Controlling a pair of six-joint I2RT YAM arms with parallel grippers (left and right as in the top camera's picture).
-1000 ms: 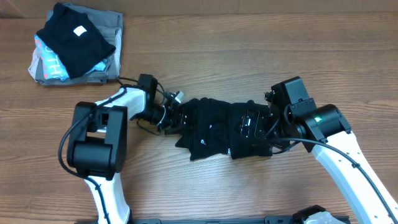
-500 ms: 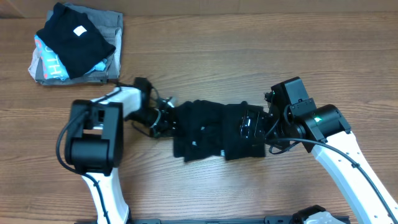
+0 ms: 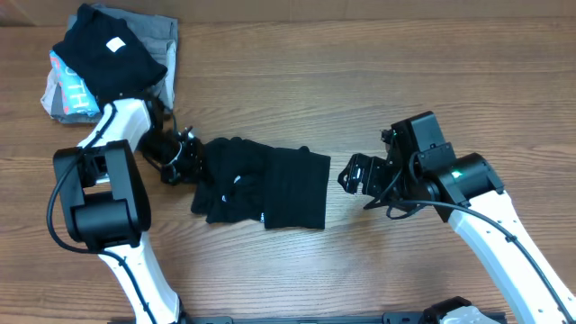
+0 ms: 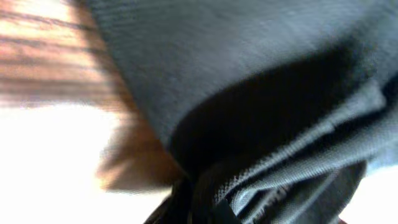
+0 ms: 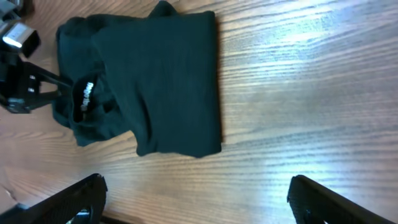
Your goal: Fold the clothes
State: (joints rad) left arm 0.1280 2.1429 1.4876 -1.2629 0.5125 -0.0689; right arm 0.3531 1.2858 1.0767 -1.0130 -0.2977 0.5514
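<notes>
The black shirt (image 3: pixel 263 187) lies folded into a rough rectangle at the centre of the overhead view, on the wooden table (image 3: pixel 378 72). Its right edge is straight and free. A strip of bare wood separates it from the right gripper (image 3: pixel 353 175), which hangs just right of it with jaws spread wide, touching nothing. Open table runs above, below and right of the shirt.

The shirt's left edge is bunched, and there the left gripper (image 3: pixel 191 160) has its jaws pinching the fabric. The left arm's bulk fills the lower left. A stack of folded garments (image 3: pixel 108 58) sits in the upper left corner, close to that arm but apart from the shirt.

The right wrist view gives the whole shirt (image 5: pixel 161 81): a flat top panel, lumpier layers jutting out at the left with white lettering (image 5: pixel 87 96), and the left gripper (image 5: pixel 62 87) reaching into that edge. The right gripper's own fingers (image 5: pixel 81 196) sit far apart in the bottom corners.

The left wrist view is blurred. Dark fabric (image 4: pixel 249 74) fills it, folds gathering at the bottom, with wood at the upper left.
</notes>
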